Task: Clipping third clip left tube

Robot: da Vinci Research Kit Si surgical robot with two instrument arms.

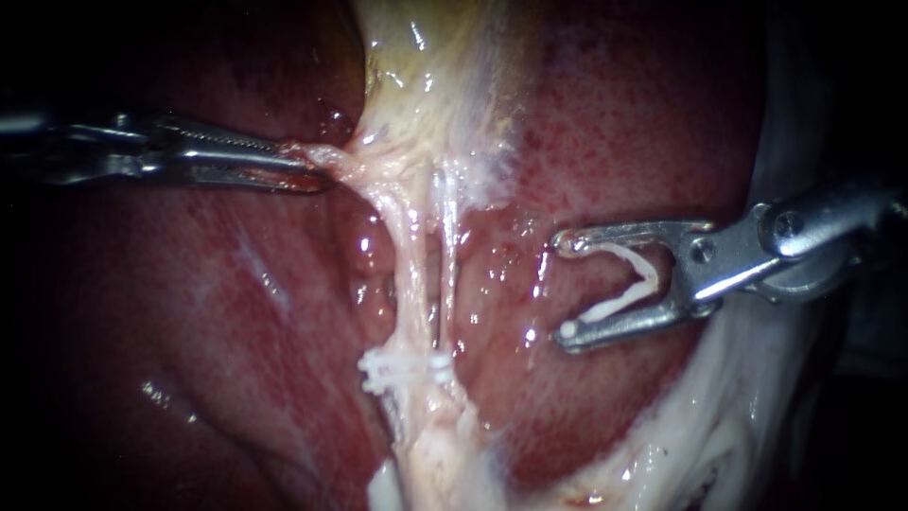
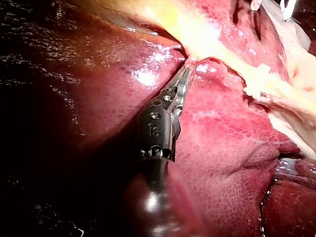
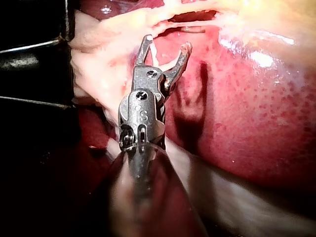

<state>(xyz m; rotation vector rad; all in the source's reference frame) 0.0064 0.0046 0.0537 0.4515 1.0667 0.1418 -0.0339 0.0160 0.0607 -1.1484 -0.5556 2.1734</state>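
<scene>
Two tubes run down from the gallbladder (image 1: 426, 66) across the liver (image 1: 189, 284) in the endoscope view: the left tube (image 1: 401, 255), which we must clip, and close beside it the right tube (image 1: 447, 246). Low on them sit white clips (image 1: 407, 371), but we cannot count these with certainty. Our left tool (image 1: 317, 170) has its jaws closed on the pale tissue (image 1: 336, 161) just under the gallbladder and holds it toward the left, so the tubes look stretched and a little separated. Our right tool (image 1: 566, 286) hangs over the liver on the right, apart from both tubes; its jaws stand wide and carry the loaded clip (image 1: 636, 282), one leg along each jaw. In the left wrist view the left tool (image 2: 187, 66) bites the same pale tissue at the edge of the liver (image 2: 222, 148). In the right wrist view the right tool (image 3: 167, 43) shows its wide jaws with the white clip inside, and the pale strands lie ahead of the tips, not between them. We judge that the approach is the step in hand and the clip is not yet placed. The next move calls for bringing the right tool toward the tubes, taking only the left tube between the clip legs, above the clips already there, with both tips visible beyond it before closing; the right tube lies in the way and must stay outside.
</scene>
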